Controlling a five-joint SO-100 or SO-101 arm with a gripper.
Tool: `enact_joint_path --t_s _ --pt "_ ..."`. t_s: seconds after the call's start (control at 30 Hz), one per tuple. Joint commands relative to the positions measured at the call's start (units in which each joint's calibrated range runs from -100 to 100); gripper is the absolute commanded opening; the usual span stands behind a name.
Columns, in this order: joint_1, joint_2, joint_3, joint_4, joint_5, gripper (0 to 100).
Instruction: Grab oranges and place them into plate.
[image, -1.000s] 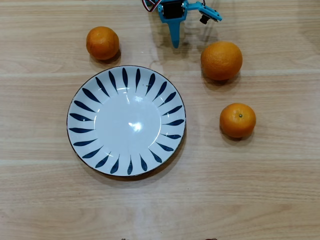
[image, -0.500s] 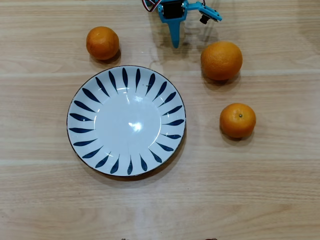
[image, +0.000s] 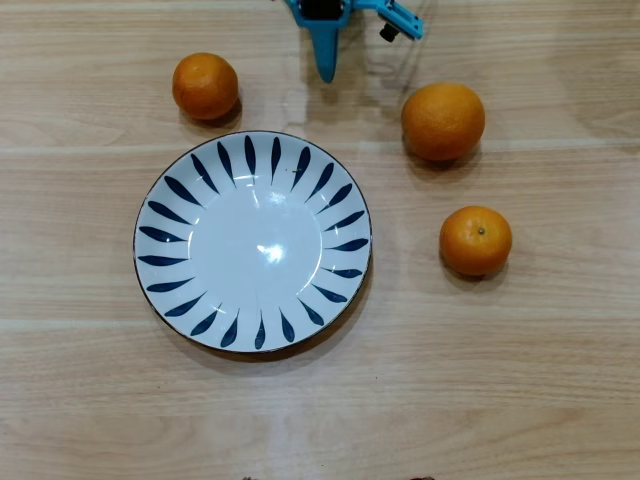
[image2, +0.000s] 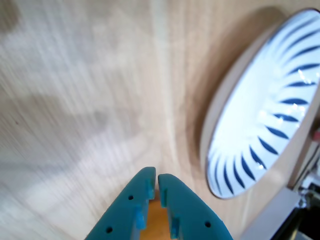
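Overhead view: the plate sits on the wooden desk, a little left of centre, empty, white w/ dark blue leaf strokes round the rim. Three oranges, all on the desk, none on the plate. Small orange near the desk's top edge, just off the plate's upper-left rim, apart from it. Large orange to the upper right of the plate, well clear of the rim. Second small orange (stem dot facing up) below the large one, right of the plate, toward the desk's right edge; the two don't touch.

The teal fingers come in at the top edge of the desk, between the small upper-left orange and the large one, tip pointing down toward the plate, touching neither fruit.

Wrist view: the fingers are nearly closed, tips almost meeting w/ only a thin slit between them, nothing held. An orange patch shows behind them low in the frame; can't tell what it is. The plate lies to the right in that view, tilted by the camera angle, rest is blurred desk.
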Motion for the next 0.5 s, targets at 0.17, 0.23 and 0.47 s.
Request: enact_joint_path --t_s 0.17,0.23,0.47 --pt "4.6 29.2 -38.6 1.4 -2.9 2" --pt "6.1 34.6 -45.9 5.0 -4.4 2" --pt "17.1 51.5 -70.3 19.7 -7.9 2"
